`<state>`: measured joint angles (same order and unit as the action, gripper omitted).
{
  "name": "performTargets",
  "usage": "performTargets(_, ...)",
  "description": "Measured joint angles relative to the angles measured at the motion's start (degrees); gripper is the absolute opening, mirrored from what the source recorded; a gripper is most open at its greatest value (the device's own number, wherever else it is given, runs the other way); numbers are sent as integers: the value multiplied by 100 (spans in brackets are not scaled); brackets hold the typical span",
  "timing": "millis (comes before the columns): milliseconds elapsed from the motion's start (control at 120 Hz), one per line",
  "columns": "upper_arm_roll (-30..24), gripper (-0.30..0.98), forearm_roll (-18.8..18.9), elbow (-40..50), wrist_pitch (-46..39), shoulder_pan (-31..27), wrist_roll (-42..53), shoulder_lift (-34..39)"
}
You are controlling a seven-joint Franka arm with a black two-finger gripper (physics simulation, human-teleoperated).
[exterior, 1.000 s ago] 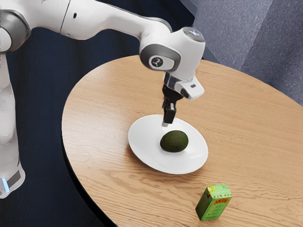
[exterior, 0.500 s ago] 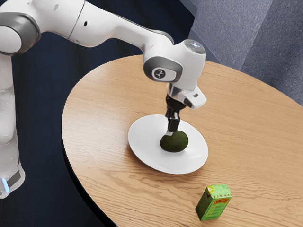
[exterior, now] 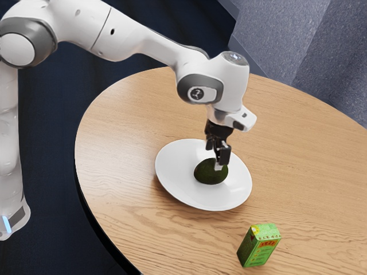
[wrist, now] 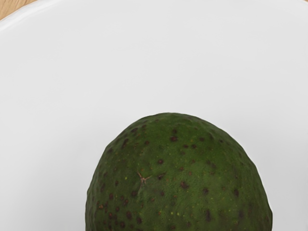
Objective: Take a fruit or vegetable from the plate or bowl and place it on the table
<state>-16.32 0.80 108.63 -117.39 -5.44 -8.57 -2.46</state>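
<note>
Nearest, a green carton (exterior: 259,246) stands on the worktop (exterior: 126,114), well apart from the plate (exterior: 178,177) and worth steering round. The worktop's curved edge runs close on the exterior view's left, so that side looks poor for setting down. Next comes the plate, its raised rim something to lift over. The avocado (exterior: 206,174) rests on it, under the gripper (exterior: 215,162); the jaws look apart, one in front of its upper part. The approach seems nearly done; closing, lifting, carrying and placing are left. Beyond the plate and toward the exterior view's right, a broad stretch of wood offers the likelier landing place.
</note>
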Motion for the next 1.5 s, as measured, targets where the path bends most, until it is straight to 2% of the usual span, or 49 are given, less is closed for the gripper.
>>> performTargets(233, 6, 69, -139, 13, -154, 30, -351, -187)
performTargets(817, 6, 68, -183, 20, -410, 32, -771, -534)
performTargets(1200, -4, 28, -33, 16, -422, 23, -966, -541)
performTargets(1367, -36, 17, 206, -271, -180, 26, -1147, -488)
performTargets(1500, -47, 12, 532, -779, 462, 24, -1262, -302)
